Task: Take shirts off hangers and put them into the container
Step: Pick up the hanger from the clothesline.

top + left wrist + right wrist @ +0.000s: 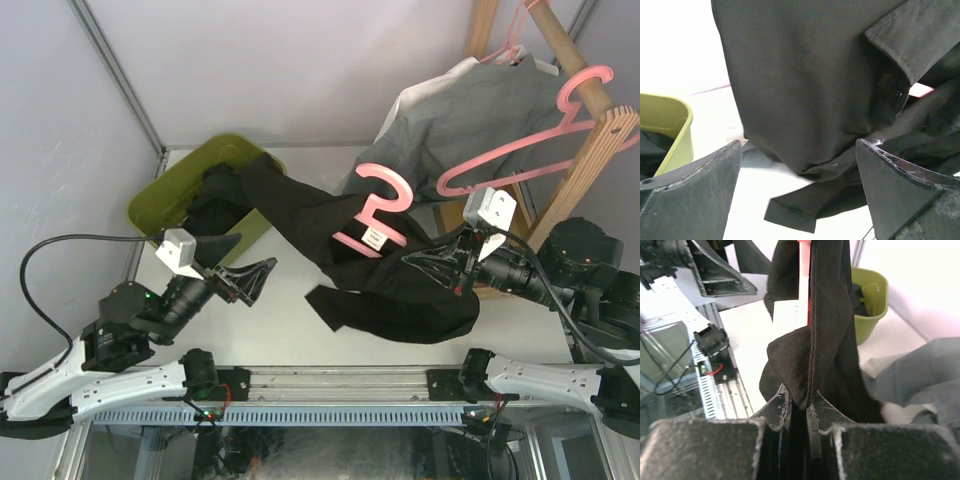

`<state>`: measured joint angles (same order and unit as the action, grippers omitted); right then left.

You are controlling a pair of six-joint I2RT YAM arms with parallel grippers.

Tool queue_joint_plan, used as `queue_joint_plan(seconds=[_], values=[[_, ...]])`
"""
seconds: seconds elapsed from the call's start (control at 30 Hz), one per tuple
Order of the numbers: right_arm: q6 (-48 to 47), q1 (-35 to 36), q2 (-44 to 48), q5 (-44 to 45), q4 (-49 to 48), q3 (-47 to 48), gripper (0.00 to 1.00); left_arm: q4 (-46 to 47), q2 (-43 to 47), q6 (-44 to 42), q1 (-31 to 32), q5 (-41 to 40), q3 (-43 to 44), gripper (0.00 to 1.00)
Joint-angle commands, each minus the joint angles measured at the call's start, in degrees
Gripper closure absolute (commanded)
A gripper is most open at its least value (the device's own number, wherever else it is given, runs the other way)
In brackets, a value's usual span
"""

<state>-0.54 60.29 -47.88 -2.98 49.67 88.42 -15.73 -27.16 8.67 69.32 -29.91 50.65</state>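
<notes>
Your right gripper (412, 260) is clenched on a fold of the black shirt (300, 215). Your right wrist camera settles it: both fingers (776, 412) press together with the cloth pinched between them. From above you see only the fingers sunk in dark fabric, so the pinch itself is hidden there.

Your left gripper (257, 250) is released, jaws spread wide and holding nothing. The top view puts it over the table (280, 330), just beside the shirt's near edge and near the tub (165, 192). Its own camera shows the shirt filling the space ahead of the fingers (695, 192), apart from them. It also shows a stitched band and a button (898, 94) that you cannot make out from above.

The black shirt is strung out. One end hangs clear of the tub, the middle hangs over the table, and the rest bunches at the right gripper. Only the top view shows that whole span. A pink hanger (375, 210) lies against the shirt near the right gripper. The right wrist view catches just a pink sliver of it and a white label (789, 314).

Both wrist views show black cloth inside the tub, but it is separate from this shirt. The grey shirt (455, 120) hangs on the rack (600, 140) at the far right, with a bare hanger (520, 165) beside it. The right wrist view sees only a grey corner.
</notes>
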Motion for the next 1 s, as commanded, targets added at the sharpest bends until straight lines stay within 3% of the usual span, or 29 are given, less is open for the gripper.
queue_joint_plan(seconds=[0.0,0.17,0.27,0.37,0.6,0.83,0.97], values=[[-7.37,-3.72,-4.80,1.37,0.32,-2.21,1.00,2.10,1.50,1.51,-0.26,6.95,4.10,0.04],[-2.28,-13.42,-10.34,-16.66,1.31,-8.09,1.00,1.32,0.87,1.74,-0.28,15.22,6.31,0.12],[0.17,-14.10,-8.49,-22.80,-6.20,-13.29,1.00,0.65,-1.48,2.19,-0.32,20.39,7.59,0.19],[2.56,-14.77,-6.58,-25.94,-12.32,-16.85,1.00,2.04,-4.64,3.89,-0.29,20.47,6.83,0.30],[6.41,-15.29,-7.78,-26.93,-13.70,-19.28,1.00,5.21,-14.71,17.21,-2.20,16.93,5.12,0.44],[9.90,-15.47,-6.19,-23.95,-16.85,-22.25,1.00,14.04,-16.45,28.76,-7.28,23.23,0.82,0.49],[10.41,-15.60,-6.25,-23.01,-17.25,-22.48,1.00,12.02,-18.31,33.40,-8.82,22.64,1.45,0.51]])
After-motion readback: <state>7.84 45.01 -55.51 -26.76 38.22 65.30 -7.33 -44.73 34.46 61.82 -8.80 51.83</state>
